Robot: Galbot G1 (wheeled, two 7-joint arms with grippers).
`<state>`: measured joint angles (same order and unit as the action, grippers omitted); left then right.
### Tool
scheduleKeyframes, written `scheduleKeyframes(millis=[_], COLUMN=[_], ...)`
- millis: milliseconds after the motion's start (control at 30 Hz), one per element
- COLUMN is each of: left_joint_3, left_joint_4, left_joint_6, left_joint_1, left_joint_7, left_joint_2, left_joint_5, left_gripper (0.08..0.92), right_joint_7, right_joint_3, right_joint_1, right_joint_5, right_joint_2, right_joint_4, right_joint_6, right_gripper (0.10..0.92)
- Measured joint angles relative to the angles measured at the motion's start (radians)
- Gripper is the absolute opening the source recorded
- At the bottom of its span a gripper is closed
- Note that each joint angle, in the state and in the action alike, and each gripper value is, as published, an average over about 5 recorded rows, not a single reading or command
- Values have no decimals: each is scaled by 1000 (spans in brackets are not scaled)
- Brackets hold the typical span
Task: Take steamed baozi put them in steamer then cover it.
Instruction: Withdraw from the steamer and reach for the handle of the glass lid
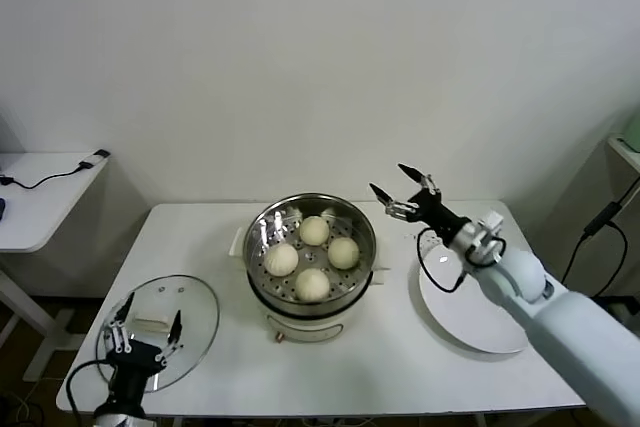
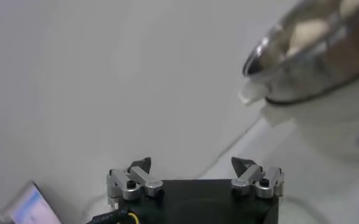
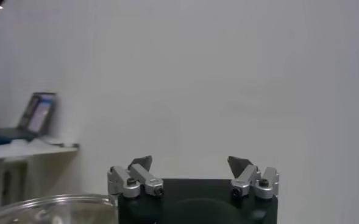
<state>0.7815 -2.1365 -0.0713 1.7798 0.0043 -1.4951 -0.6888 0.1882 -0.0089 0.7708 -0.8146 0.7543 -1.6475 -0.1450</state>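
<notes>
Four baozi [image 1: 313, 257] sit in steamer [image 1: 311, 247] | I'd grip glass lid [image 1: 160, 329], fragile and slippery, by its white handle [image 1: 150, 325] | left hand [image 1: 146, 333] spread above it, lower left | right hand [image 1: 405, 190] spread, empty, right of centre.

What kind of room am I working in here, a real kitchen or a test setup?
Probably a lab or office test setup, not a kitchen: a plain white table against a bare white wall, a side desk with cables, and only the steamer as cookware.

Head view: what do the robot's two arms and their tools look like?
The right arm has a smooth pale blue-white shell, with a black cable looped at the wrist. The right tool has a black body and silver two-finger tips with dark pads. The left tool looks the same: black body, silver fingers, black cable trailing below.
</notes>
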Motion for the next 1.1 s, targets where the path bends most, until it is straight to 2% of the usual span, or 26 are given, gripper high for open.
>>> scheduleKeyframes(millis=[300,467,767,1100], left_joint_3=[68,97,119,122], left_joint_4=[93,193,363,503], left_joint_6=[-75,-140,-214,-237], left_joint_1=[-52,-95,-163,-250], left_joint_7=[-48,-92,-165,-238], left_joint_2=[30,46,66,96], left_joint_5=[-540,-722,-789,-798], left_gripper=[823,823,823,823], right_joint_7=[17,27,32,37], right_joint_3=[286,358,425,466], right_joint_1=[306,377,436,482], right_joint_5=[101,147,207,254], right_joint_2=[114,165,217,244], right_joint_4=[11,29,53,56], right_joint_6=[-16,-24,-30,-39], right_gripper=[823,823,823,823])
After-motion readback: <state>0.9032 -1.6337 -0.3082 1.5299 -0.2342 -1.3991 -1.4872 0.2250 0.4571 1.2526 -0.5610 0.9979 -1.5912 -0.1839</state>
